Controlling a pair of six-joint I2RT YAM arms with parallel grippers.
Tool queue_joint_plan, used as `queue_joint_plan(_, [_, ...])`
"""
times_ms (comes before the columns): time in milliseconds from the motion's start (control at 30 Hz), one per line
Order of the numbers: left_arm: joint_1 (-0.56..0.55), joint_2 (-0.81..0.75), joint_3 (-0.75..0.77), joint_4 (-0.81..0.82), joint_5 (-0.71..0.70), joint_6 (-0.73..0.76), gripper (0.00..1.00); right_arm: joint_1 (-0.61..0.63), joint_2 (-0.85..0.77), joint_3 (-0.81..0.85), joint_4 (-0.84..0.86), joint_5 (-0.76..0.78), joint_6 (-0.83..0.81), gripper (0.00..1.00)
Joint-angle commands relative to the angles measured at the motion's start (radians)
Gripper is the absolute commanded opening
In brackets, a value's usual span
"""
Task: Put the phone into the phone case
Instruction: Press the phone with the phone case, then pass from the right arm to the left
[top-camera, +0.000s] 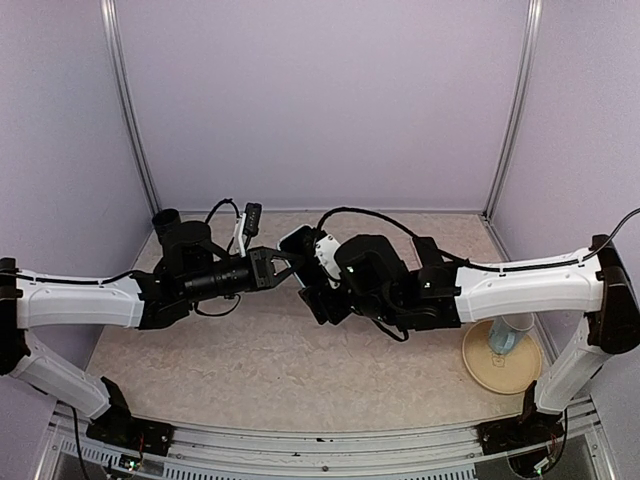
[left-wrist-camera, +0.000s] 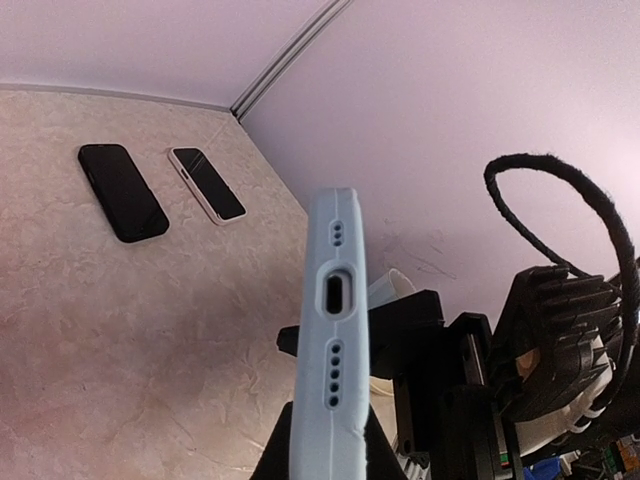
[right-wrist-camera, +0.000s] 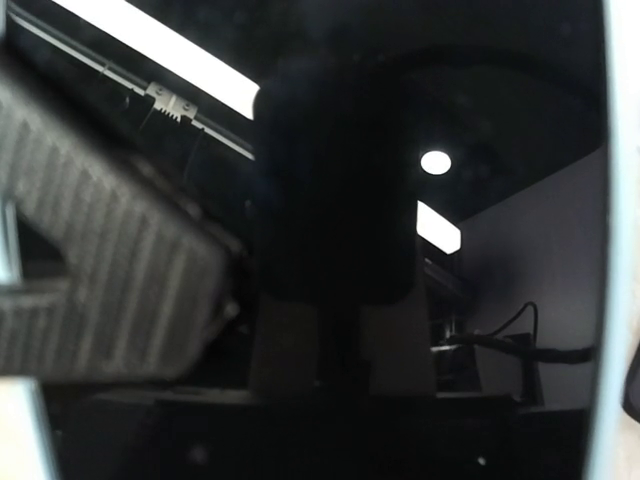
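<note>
Seating the phone (right-wrist-camera: 330, 200) looks like the step in hand, says the first. Its dark glass fills the right wrist view with a pale blue rim at the side, so I judge it already lies in the phone case (left-wrist-camera: 332, 300), or nearly.

Where is it? asks the second.

Up off the surface (left-wrist-camera: 120, 330), between the two arms. The left gripper (top-camera: 278, 268) is closed on the case, a finger on either face, by the port end. The right gripper (top-camera: 318, 278) stands wide, and I cannot tell whether it clasps the case.

And how does it lie?

The long axis runs across the left gripper's reach. The port end faces the left wrist camera and the glass faces the right wrist camera.

Next move?

Probably a press along the rim to snap each corner home, with the left grip firm so the case does not twist. The corners are hidden from me. A black phone (left-wrist-camera: 122, 192) and a white-edged phone (left-wrist-camera: 207, 184) lie flat on the surface, side by side.
</note>
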Motion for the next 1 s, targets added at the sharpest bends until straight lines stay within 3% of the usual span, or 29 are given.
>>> queue_joint_plan(0, [0.019,-0.008,0.006,-0.066,-0.018,0.061,0.0,0.019,-0.01,0.082,-0.022,-0.021,0.022,0.75])
queue_joint_plan(200, [0.042,-0.007,0.025,-0.159,0.0,0.093,0.0,0.016,-0.013,0.149,-0.131,-0.057,0.041,0.84])
queue_joint_plan(367, [0.045,-0.002,0.028,-0.171,0.007,0.097,0.0,0.015,0.003,0.164,-0.135,-0.132,0.044,0.99])
queue_joint_plan(600, [0.057,-0.021,0.024,-0.18,0.072,0.131,0.0,-0.047,-0.08,0.103,-0.101,-0.323,0.051,1.0])
queue_joint_plan(833, [0.072,-0.079,0.012,-0.178,0.191,0.183,0.0,-0.236,-0.247,-0.05,-0.023,-0.742,0.047,0.96])
queue_joint_plan(967, [0.077,-0.099,0.0,-0.139,0.303,0.182,0.0,-0.263,-0.274,-0.064,-0.043,-0.839,-0.028,0.96])
